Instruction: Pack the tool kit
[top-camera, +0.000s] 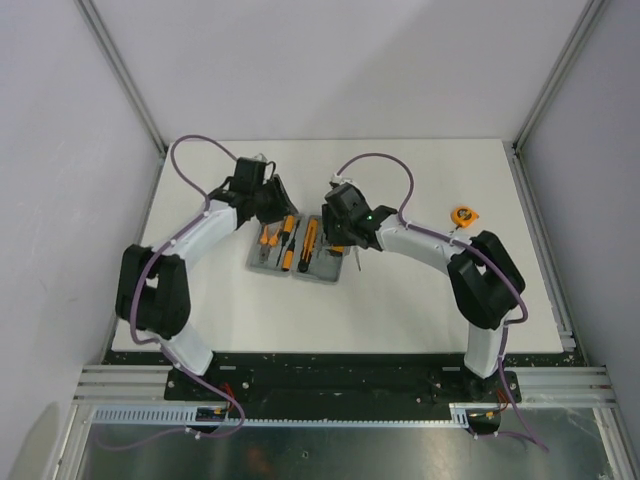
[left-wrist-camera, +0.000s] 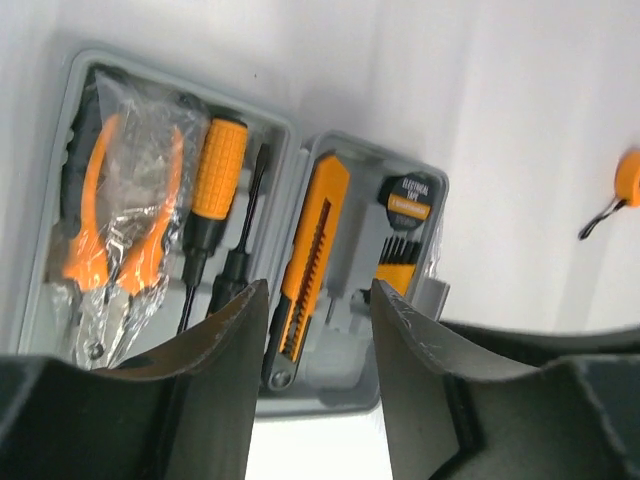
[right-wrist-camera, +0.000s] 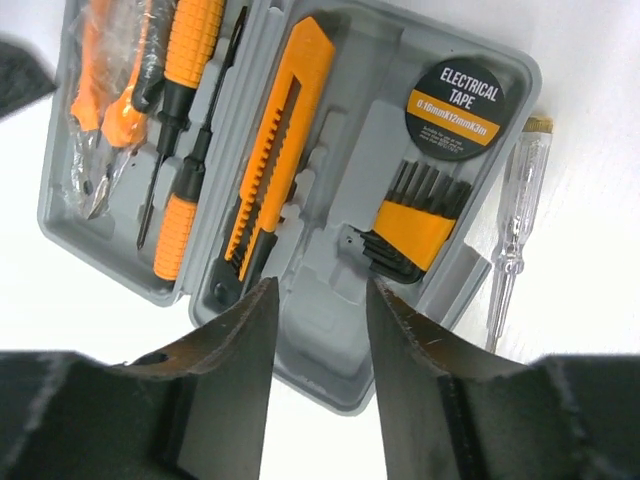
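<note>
Grey tool case (top-camera: 293, 262) lies open flat on table (top-camera: 400, 310), stiff, light, slick; left gripper (left-wrist-camera: 315, 290) and right gripper (right-wrist-camera: 320, 287) hover above, fingers parted, empty; clear tester screwdriver (right-wrist-camera: 515, 215) just beside it looks brittle, pinch mid-barrel; tape measure (top-camera: 463, 214) well apart

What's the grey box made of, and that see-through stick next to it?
The flat grey hinged case looks like matte moulded plastic: dull, with shaped slots. The see-through tester screwdriver beside it seems clear glossy plastic, since the table shows through, with a brassy cap.
</note>
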